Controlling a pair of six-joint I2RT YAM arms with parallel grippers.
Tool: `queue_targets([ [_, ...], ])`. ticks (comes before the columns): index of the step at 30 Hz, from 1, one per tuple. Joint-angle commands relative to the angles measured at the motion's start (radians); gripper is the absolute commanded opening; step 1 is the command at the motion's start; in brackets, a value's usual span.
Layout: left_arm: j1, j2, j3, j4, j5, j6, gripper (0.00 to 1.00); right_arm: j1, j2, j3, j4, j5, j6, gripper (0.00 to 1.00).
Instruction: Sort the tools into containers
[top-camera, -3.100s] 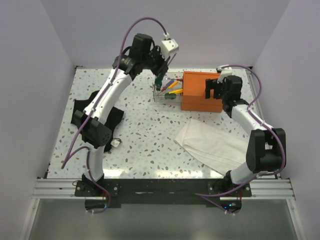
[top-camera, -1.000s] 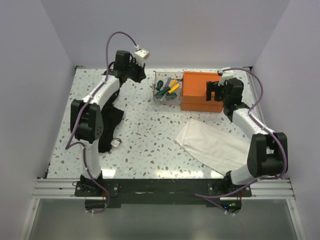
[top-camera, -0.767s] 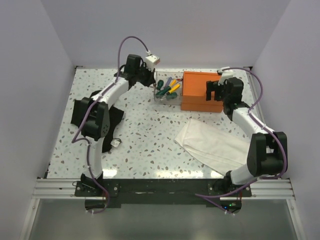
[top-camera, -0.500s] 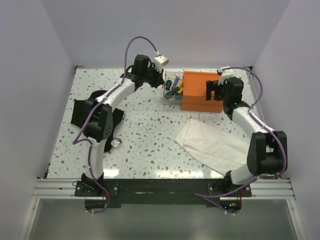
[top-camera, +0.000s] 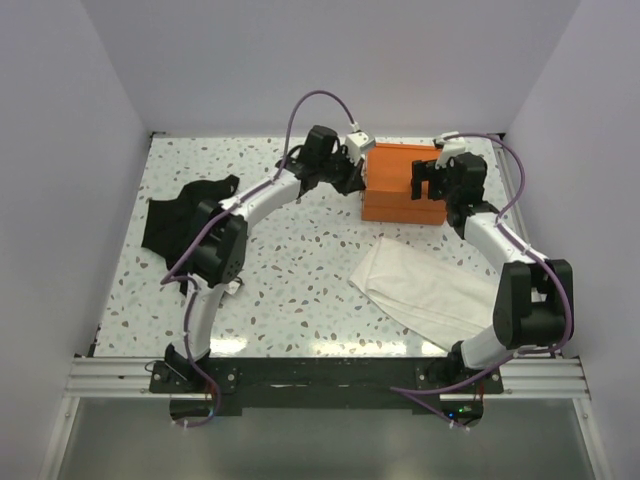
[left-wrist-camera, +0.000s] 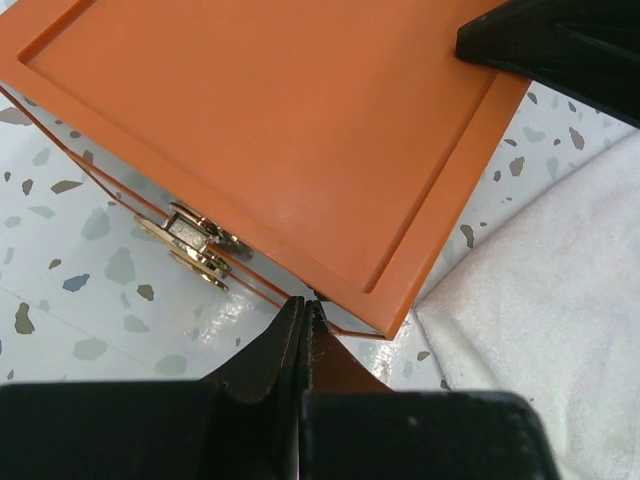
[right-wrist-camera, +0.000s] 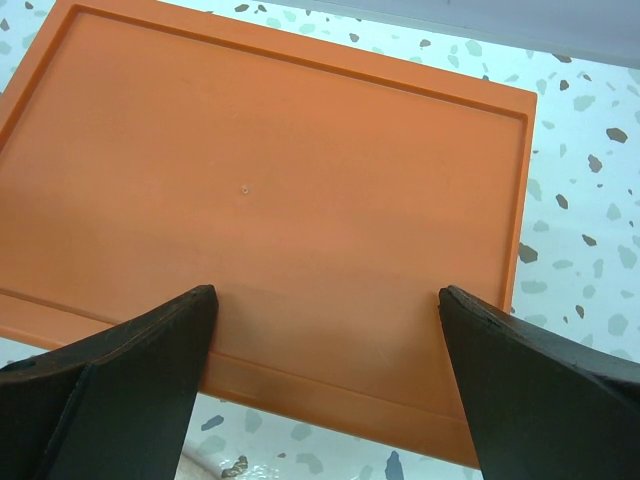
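Note:
The orange box (top-camera: 392, 188) stands at the back right of the table; it also fills the left wrist view (left-wrist-camera: 280, 130) and the right wrist view (right-wrist-camera: 270, 180). No drawer sticks out of its left face, and no tools show. My left gripper (top-camera: 353, 172) is shut and empty, its tips (left-wrist-camera: 303, 306) against the box's left edge by a brass latch (left-wrist-camera: 195, 245). My right gripper (top-camera: 428, 182) is open, its fingers (right-wrist-camera: 150, 345) spread wide just over the box's top near its right side (right-wrist-camera: 325, 300).
A white cloth (top-camera: 420, 285) lies in front of the box; it also shows in the left wrist view (left-wrist-camera: 560, 300). A black fabric piece (top-camera: 178, 215) lies at the left. The speckled table (top-camera: 300, 270) is walled on three sides.
My left arm swung right from the back left to the box. The clear drawer holding the tools slid into the box and no longer shows. The right arm stayed put.

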Motion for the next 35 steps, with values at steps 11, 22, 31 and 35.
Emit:
queue_targets([
  [11,0.068,-0.361,-0.186,-0.075,-0.189,0.036,0.11,0.004,-0.024,0.043,-0.349,0.070,0.008,0.99],
  [22,0.275,-0.581,-0.470,-0.036,-0.401,0.168,0.65,0.004,-0.127,0.209,-0.486,0.160,0.079,0.98],
  [31,0.316,-0.532,-0.486,0.024,-0.598,0.203,1.00,0.009,-0.058,0.404,-0.810,0.511,0.229,0.99],
  [35,0.318,-0.507,-0.460,0.024,-0.598,0.182,1.00,0.009,-0.086,0.359,-0.779,0.521,0.232,0.99],
])
